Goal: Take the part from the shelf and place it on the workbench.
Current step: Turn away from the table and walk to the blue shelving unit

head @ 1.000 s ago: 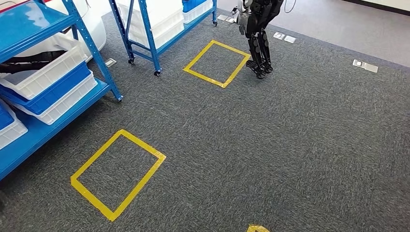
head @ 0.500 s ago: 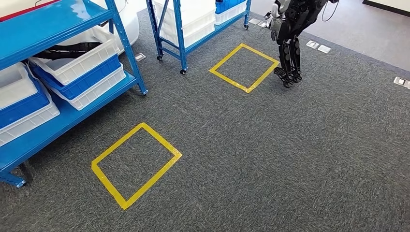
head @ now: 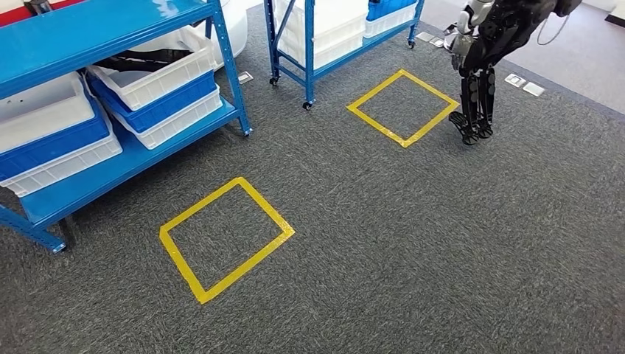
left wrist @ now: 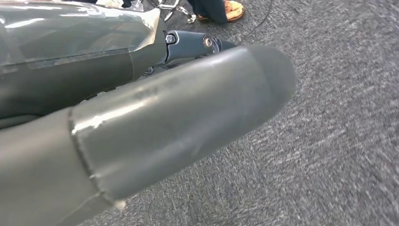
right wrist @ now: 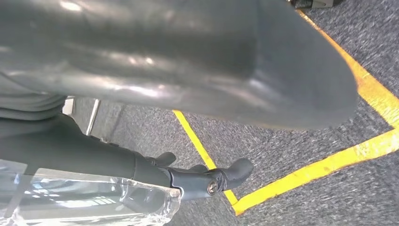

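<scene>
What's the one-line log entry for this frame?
shelf: blue, holds bins | left hand: grasp unclear | right hand: grasp unclear | yellow square: on carpet

No text, label, brand, number or readable sign could be made out in any of the views. The only markings were plain yellow tape squares (head: 225, 239) on the grey carpet floor (head: 413, 243), which bore no writing. The blue metal shelf (head: 110, 29) and its white and blue plastic bins (head: 151, 88) carried no lettering that could be read.
</scene>
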